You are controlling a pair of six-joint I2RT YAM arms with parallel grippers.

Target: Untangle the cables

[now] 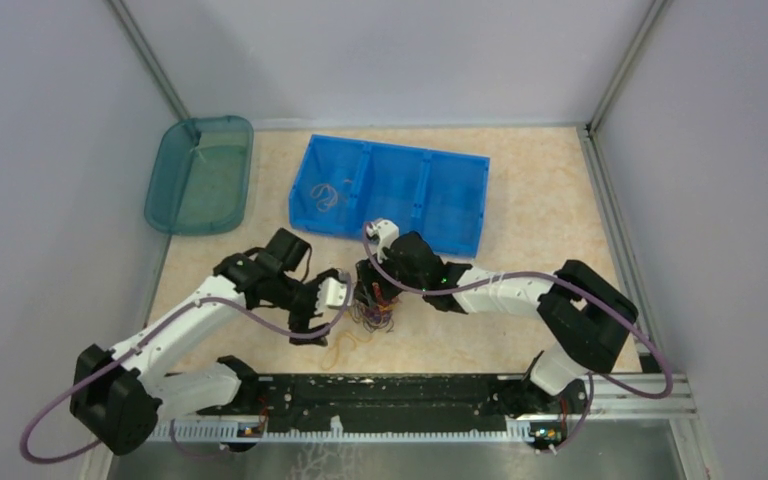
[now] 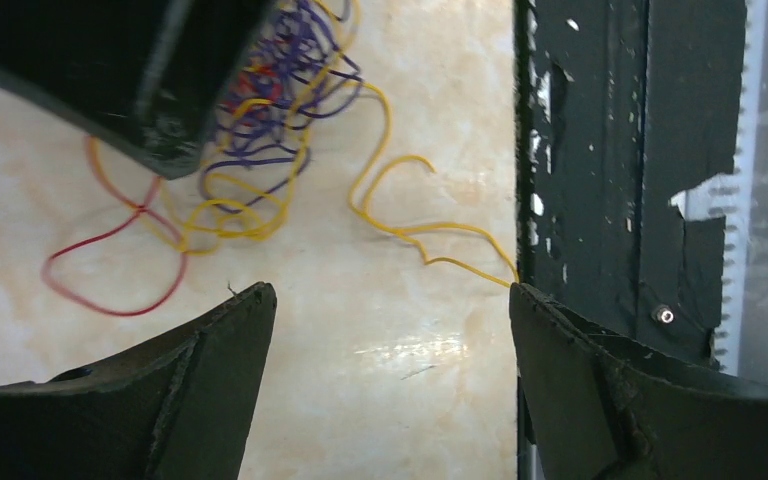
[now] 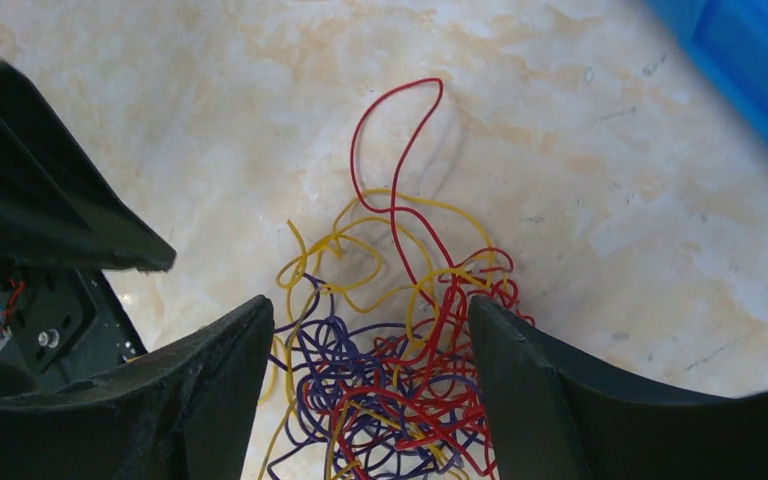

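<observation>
Black end effector (image 3: 368, 305) splayed astride cables (image 3: 400, 390)

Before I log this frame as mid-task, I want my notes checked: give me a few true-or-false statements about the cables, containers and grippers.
1. The tangle of cables lies on the table, outside the blue bin. True.
2. The left gripper is shut on a yellow cable. False: its jaws stand open, with bare table between them.
3. A few loose cables lie in the blue bin's left compartment. True.
4. The teal tray sits right of the blue bin. False: it sits to the left.
5. The right gripper is open over the tangle. True.
</observation>
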